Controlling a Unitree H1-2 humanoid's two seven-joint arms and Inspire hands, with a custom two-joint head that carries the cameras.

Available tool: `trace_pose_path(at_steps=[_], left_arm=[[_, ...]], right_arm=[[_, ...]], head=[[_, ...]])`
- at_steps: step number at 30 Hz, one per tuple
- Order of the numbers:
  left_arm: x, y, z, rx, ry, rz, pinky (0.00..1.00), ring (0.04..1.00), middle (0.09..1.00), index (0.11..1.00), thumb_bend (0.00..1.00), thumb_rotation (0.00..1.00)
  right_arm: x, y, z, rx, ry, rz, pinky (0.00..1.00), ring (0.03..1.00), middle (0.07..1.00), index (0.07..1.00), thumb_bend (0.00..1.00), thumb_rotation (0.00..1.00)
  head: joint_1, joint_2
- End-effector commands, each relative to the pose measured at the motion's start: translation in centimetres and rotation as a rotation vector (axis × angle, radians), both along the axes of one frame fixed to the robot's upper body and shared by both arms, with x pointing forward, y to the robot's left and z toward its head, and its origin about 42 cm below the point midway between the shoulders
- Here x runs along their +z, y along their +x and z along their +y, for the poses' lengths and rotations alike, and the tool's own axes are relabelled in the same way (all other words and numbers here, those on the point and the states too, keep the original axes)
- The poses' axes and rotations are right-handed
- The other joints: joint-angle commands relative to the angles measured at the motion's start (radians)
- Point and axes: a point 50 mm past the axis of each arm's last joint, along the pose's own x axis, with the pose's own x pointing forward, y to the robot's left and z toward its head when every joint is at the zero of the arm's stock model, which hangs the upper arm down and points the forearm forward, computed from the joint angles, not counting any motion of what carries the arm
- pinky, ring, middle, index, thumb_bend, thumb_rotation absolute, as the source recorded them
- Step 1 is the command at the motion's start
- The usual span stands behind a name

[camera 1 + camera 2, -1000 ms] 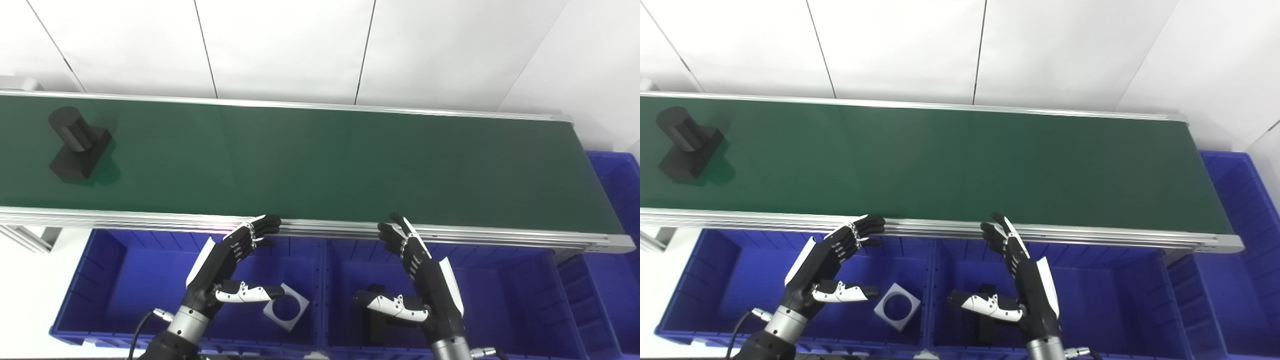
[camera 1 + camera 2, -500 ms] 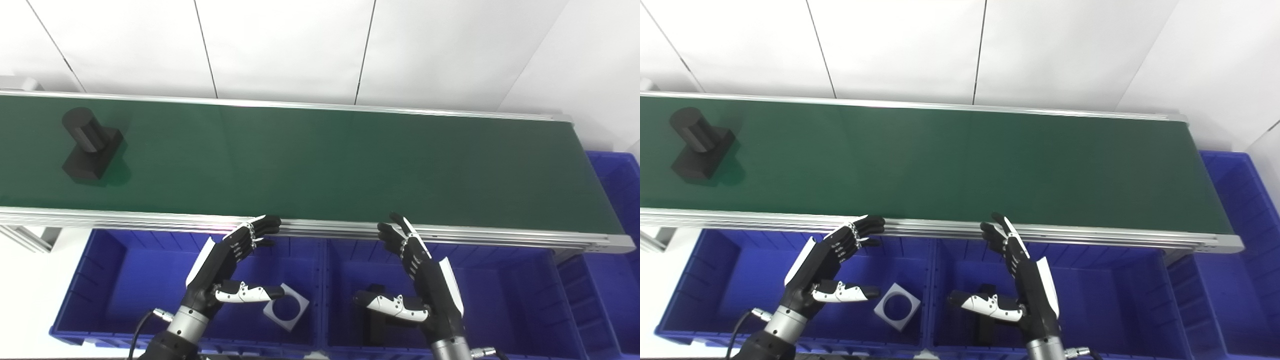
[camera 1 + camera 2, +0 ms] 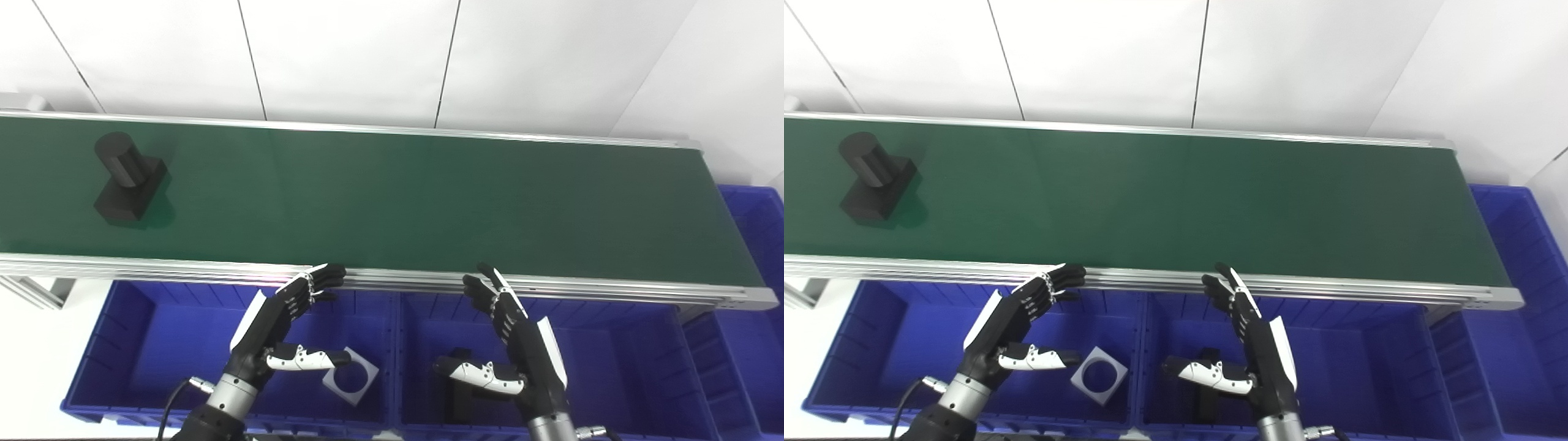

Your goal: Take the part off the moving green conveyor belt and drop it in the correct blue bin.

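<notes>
Left eye view: the black part [image 3: 127, 179] rides the green belt [image 3: 392, 196] at far left, well apart from my left hand [image 3: 275, 327] and right hand [image 3: 517, 343] — both empty, fingers spread above the blue bins [image 3: 141, 343]. I could reach late and miss it.

Right eye view: the part sits nearer the frame edge — the right-end bin [image 3: 1528, 257] shows more.
</notes>
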Motion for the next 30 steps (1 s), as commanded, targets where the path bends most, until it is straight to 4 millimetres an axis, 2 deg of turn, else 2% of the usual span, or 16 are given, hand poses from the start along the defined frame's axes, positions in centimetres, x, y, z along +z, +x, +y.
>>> trace_pose_path(at_steps=[1,6,7,8,12,14,18,30], left_arm=[[0.8,0.7,-0.2,-0.013,0.061,-0.079,0.76,0.800,0.823,0.821,0.85,0.27],[0.1,0.2,-1.3,-0.015,0.143,-0.099,0.75,0.801,0.825,0.824,0.86,0.27],[0.0,0.1,-1.5,-0.012,0.153,-0.105,0.75,0.799,0.824,0.822,0.86,0.27],[-0.1,-0.1,-1.8,-0.007,0.160,-0.112,0.74,0.797,0.823,0.821,0.87,0.27],[-0.5,-0.7,-2.8,0.009,0.174,-0.139,0.73,0.787,0.823,0.821,0.88,0.27],[-0.6,-0.9,-3.1,0.014,0.187,-0.157,0.73,0.788,0.823,0.822,0.88,0.27],[-0.9,-1.2,-3.7,0.017,0.210,-0.198,0.75,0.799,0.824,0.819,0.88,0.30],[-1.7,-0.8,-4.4,0.036,0.220,-0.234,0.74,0.782,0.804,0.802,0.89,0.29]], right_arm=[[0.4,0.2,-0.3,-0.003,0.012,-0.049,0.86,0.856,0.855,0.932,0.89,0.25],[-0.5,-0.3,-1.3,0.012,0.012,-0.048,0.87,0.867,0.866,0.948,0.87,0.25],[-0.6,-0.4,-1.5,0.013,0.010,-0.048,0.87,0.867,0.866,0.949,0.87,0.25],[-0.8,-0.5,-1.8,0.015,0.013,-0.052,0.87,0.867,0.865,0.949,0.87,0.24],[-1.1,-0.8,-2.6,0.017,-0.004,-0.077,0.87,0.860,0.862,0.947,0.86,0.24],[-1.1,-0.9,-2.9,0.016,-0.008,-0.093,0.85,0.857,0.863,0.945,0.86,0.24],[-1.1,-0.8,-3.4,0.017,-0.028,-0.121,0.84,0.859,0.860,0.947,0.86,0.32],[-0.6,0.0,-4.2,0.033,-0.051,-0.150,0.84,0.858,0.860,0.935,0.86,0.33]], head=[[0.034,-0.030],[0.141,-0.109],[0.148,-0.113],[0.191,-0.139],[0.256,-0.178],[0.270,-0.188],[0.281,-0.199],[0.275,-0.226]])
